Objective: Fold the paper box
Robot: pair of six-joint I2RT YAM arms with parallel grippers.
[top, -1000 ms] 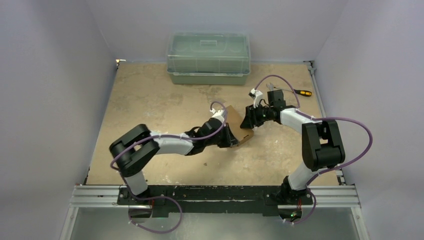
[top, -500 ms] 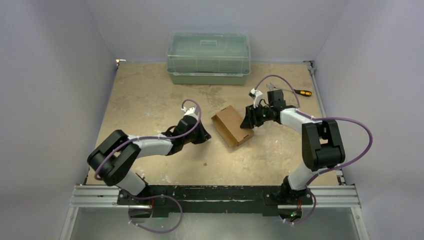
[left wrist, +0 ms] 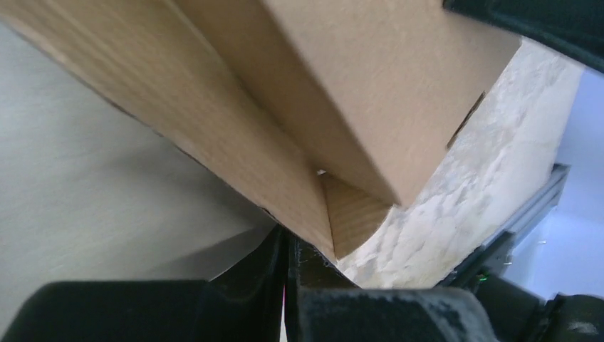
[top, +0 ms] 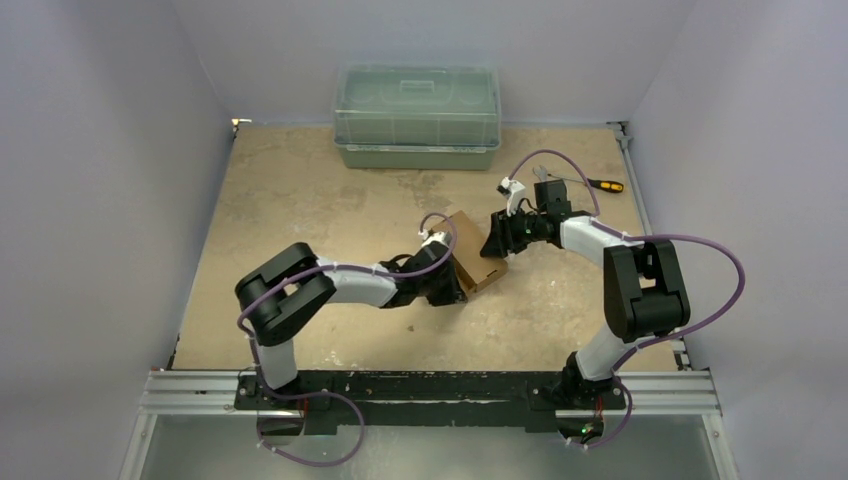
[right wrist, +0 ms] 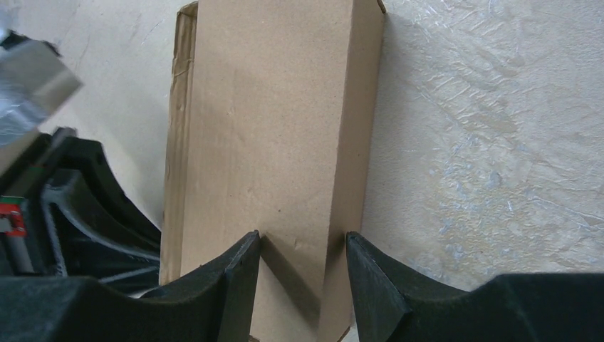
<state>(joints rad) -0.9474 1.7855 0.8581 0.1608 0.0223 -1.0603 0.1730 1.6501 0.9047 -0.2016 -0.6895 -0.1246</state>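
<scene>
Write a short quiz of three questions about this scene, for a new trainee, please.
1. True or false: the left gripper is open.
2. Which gripper has the paper box between its fingers? A. the left gripper B. the right gripper C. neither
3. Fill the gap: at the far edge of the table stands a lidded ____.

Key: 1. False, its fingers are shut together, beside the box. 2. B. 3. green bin.
</scene>
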